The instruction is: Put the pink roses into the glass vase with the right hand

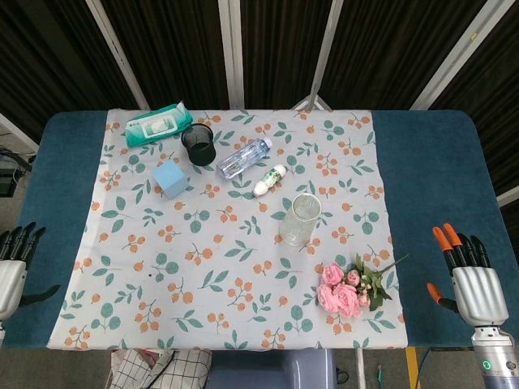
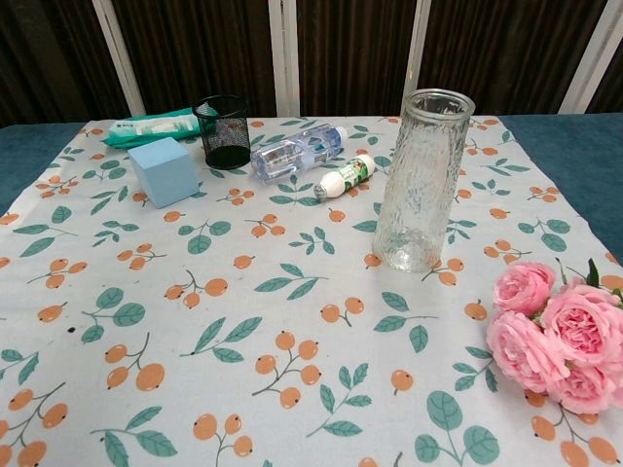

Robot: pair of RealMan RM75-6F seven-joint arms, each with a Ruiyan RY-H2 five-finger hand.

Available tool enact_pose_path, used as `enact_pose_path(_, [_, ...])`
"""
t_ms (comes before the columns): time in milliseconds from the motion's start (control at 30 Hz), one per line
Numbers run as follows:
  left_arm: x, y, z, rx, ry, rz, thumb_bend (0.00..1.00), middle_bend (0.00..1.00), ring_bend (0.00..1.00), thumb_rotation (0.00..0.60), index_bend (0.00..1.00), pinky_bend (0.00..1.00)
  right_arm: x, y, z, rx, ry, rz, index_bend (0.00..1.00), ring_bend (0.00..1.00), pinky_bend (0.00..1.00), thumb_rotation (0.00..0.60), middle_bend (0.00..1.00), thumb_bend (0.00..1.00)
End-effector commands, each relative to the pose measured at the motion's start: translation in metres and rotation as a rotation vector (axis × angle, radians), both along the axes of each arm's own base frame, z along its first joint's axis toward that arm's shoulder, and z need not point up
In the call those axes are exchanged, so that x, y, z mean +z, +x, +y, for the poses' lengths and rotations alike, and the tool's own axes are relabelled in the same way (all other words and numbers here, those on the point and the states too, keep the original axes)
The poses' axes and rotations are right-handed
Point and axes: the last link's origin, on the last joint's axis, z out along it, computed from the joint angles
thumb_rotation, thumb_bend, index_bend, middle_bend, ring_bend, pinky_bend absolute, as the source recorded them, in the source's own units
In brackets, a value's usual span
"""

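Meanwhile the roses [image 1: 344, 290] lie on the tabletop [image 1: 430, 170] near the upright vase [image 1: 298, 219], both hands, left [image 1: 12, 271] and right [image 1: 472, 279], empty with fingers spread.

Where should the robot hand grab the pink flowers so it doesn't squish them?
Probably by the green stems, not the blooms. The bunch of pink roses lies flat, its stems pointing toward the right hand, so that hand can come in from its own side and pinch the stems from above.
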Motion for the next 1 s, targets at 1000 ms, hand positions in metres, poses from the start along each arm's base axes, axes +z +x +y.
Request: enact_pose_path(1000, [0.003,-0.001,0.0,0.009,0.022,-0.055,0.0,0.0,0.0,0.6,0.0,0.0,-0.045,0.041,0.005,0.042,0.24,-0.11,0.0,0.04,0.06,0.6,0.03,0.31])
